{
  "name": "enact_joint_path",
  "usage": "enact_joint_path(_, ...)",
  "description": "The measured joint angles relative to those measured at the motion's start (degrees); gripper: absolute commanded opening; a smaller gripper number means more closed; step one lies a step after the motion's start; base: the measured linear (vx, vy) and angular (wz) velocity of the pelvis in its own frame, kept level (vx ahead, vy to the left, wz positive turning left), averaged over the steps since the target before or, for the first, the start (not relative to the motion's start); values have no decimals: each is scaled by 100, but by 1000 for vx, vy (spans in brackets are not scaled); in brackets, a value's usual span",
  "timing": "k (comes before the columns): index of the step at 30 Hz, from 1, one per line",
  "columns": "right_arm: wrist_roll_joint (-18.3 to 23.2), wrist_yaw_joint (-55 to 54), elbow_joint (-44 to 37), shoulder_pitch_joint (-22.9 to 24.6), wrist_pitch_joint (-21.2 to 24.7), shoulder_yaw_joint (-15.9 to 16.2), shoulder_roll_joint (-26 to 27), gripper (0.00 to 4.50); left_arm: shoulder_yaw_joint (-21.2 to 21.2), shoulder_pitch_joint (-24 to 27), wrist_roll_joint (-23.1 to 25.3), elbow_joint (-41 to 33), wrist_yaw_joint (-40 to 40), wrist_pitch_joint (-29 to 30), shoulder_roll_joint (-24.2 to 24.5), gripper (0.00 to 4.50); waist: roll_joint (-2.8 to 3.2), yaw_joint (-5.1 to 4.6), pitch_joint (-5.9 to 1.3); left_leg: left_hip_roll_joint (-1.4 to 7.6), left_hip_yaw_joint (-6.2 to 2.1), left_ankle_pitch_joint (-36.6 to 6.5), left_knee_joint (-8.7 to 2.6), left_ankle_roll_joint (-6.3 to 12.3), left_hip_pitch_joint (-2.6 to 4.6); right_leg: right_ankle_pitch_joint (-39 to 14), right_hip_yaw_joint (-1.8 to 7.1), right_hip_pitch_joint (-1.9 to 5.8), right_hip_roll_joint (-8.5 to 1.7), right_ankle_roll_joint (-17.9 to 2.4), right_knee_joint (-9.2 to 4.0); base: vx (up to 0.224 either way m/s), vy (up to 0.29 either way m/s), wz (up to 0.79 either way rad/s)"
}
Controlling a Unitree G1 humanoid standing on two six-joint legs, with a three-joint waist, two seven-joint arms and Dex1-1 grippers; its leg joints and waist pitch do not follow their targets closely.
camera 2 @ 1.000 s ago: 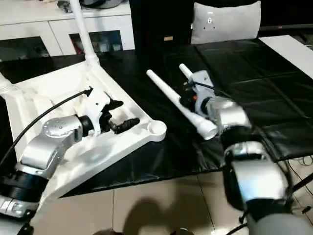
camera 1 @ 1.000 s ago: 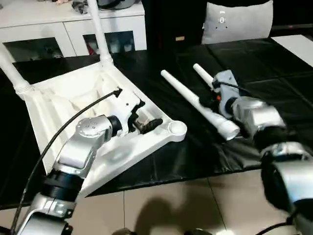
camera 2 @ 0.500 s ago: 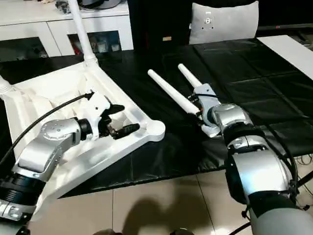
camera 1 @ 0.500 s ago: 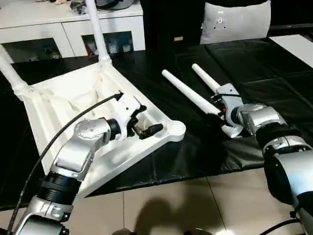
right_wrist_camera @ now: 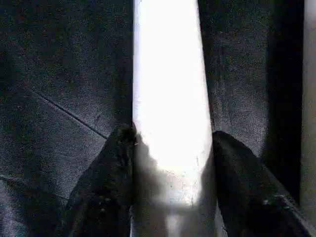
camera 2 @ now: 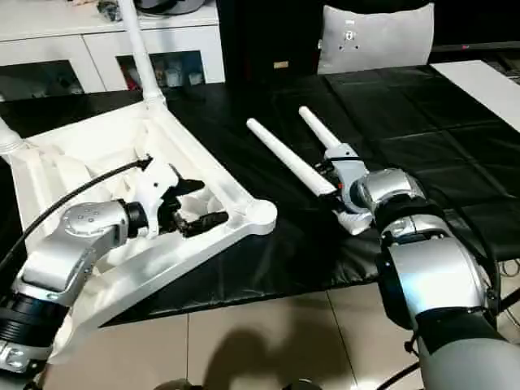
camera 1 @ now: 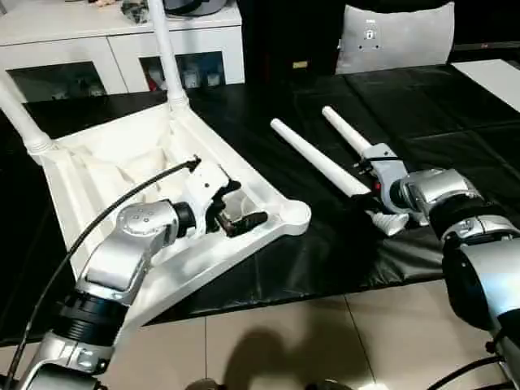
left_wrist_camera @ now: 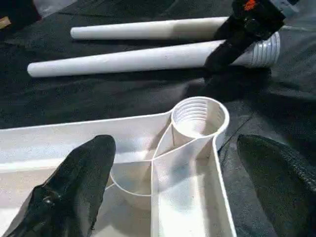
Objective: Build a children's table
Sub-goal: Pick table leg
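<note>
The white tabletop (camera 1: 106, 162) lies upside down and tilted on the black mat, ribs facing up. Two white legs (camera 1: 162, 49) (camera 1: 16, 110) stand in its far corner sockets. My left gripper (camera 1: 236, 205) hovers open over the rim beside the empty near corner socket (left_wrist_camera: 200, 116), holding nothing. Two loose legs lie side by side on the mat to the right. My right gripper (camera 1: 367, 185) is shut on the thick threaded end of the leg (camera 1: 313, 154) nearer the tabletop, a finger (right_wrist_camera: 111, 187) pressing each side. The other loose leg (camera 1: 341, 128) lies just beyond it.
A white cabinet with glass doors (camera 1: 122, 49) stands behind the tabletop. A grey cushion (camera 1: 394, 36) leans at the back right. The black mat (camera 1: 455, 114) stretches to the right, with tiled floor (camera 1: 284, 333) in front of it.
My right arm has lowered, and its gripper has settled on the leg's thick end. The left gripper has barely moved.
</note>
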Motion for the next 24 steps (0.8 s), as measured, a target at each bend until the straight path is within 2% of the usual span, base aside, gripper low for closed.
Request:
enact_joint_path(5,144,-205,47,1,2,-270,-3,189,-2,101,-52,-50,-47,67,20,450,-9,0,6,0,0,0,2,0,0,0,0,-1,0,0,2,0,0,0)
enact_joint_path(7,396,-414,98,4,-97,-624,-4,189,13,99,-109,-54,-17,79,-23,450,-9,0,6,0,1,0,6,0,-2,1,2,-2,0,-1,2,0,0,0)
enact_joint_path(10,1146,-672,33,61,-898,-1449,48,189,233,28,-303,-54,266,96,-476,450,-2,0,10,-1,5,0,11,0,-15,4,4,-14,-4,-6,3,0,0,0)
enact_joint_path(12,1528,-598,-161,59,-1186,-1844,89,188,383,-139,-438,-19,483,103,-761,450,-1,1,11,0,3,0,12,1,-16,4,0,-15,-3,-6,4,0,0,0)
enact_joint_path(13,1790,-437,-299,52,-1243,-2089,127,188,505,-305,-516,4,617,101,-923,450,-2,1,10,0,3,1,11,3,-17,4,-2,-15,-2,-6,5,0,0,0)
enact_joint_path(16,2372,231,-544,63,-1141,-2551,215,188,863,-698,-805,102,940,62,-1269,450,0,3,9,2,5,16,14,32,-27,4,-7,-15,0,-7,5,0,0,0)
enact_joint_path(18,2663,788,-836,175,-1007,-2678,327,188,1058,-955,-1069,207,1120,129,-1516,450,2,8,8,8,0,17,21,40,-58,5,-13,-17,2,-8,4,0,0,0)
enact_joint_path(20,3014,1557,-1398,509,-850,-2720,482,188,1285,-1186,-1349,326,1262,248,-1795,450,2,42,8,11,0,14,39,46,-66,5,-26,-20,3,-8,2,0,0,0)
enact_joint_path(24,3643,2553,-2516,1289,-327,-2548,854,188,1688,-1635,-2106,494,1479,620,-2354,450,5,172,6,21,-4,6,77,61,-80,8,-33,-33,3,-12,11,0,0,0)
